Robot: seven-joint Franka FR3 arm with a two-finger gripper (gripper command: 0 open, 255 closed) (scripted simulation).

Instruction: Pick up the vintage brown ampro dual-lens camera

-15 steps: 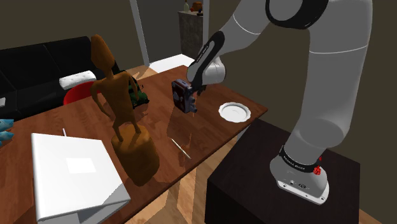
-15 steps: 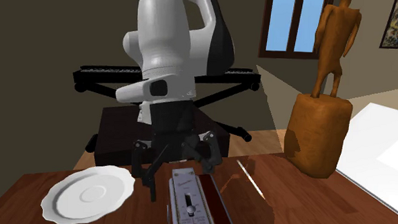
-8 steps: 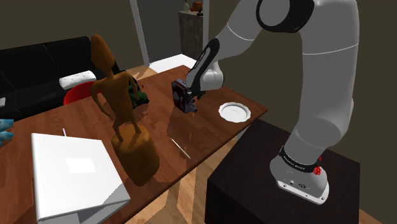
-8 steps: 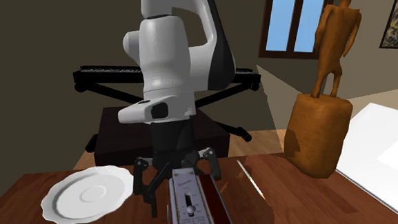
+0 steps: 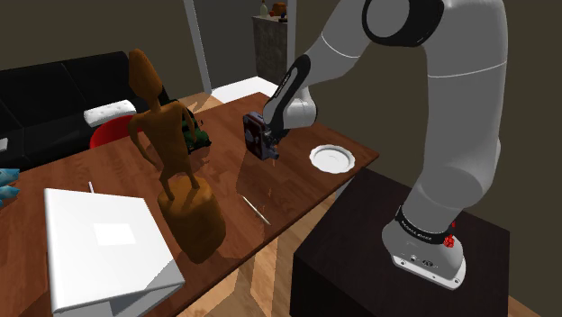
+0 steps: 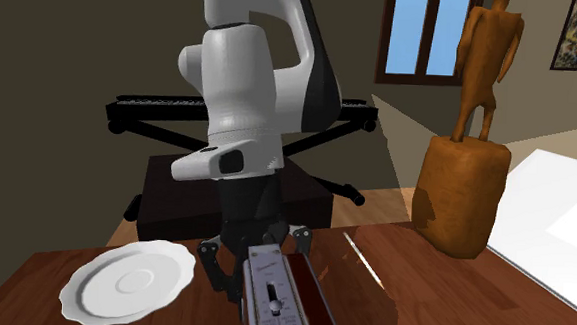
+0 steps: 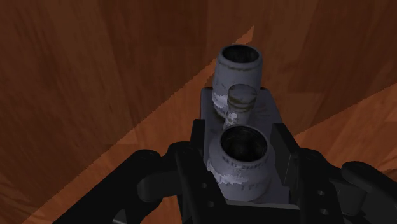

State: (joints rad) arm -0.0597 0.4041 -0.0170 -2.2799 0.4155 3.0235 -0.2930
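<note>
— Shoulder view first: where do we stand?

— We see the dual-lens camera (image 5: 256, 135) upright on the wooden surface (image 5: 108, 171), between the tall wooden figure (image 5: 176, 180) and the white plate (image 5: 331, 158). Our tool (image 5: 268, 140) is down at the camera, on the side nearest the arm. The camera's base appears to rest on the wood, so we judge that the lift has not begun.

— And the second exterior view?

— There we look at the arm across the surface. The camera (image 6: 274, 296) stands close to the lens, just beside the plate (image 6: 126, 280), with the figure (image 6: 465, 194) well apart on the view's right. The tool (image 6: 260, 265) straddles the camera's top, one black finger on each flank.

— Does the wrist view settle the grip?

— We think so. The camera (image 7: 240, 127) shows two grey lenses and a small barrel between them. The fingers (image 7: 196, 153) lie against both sides of its body with no gap that we can make out. We take the tool as clamped on the camera.

— So what is done and what is left?

— By our reading the approach and the squeeze are done. What remains is raising the camera clear of the surface and keeping it square in the grip.
</note>
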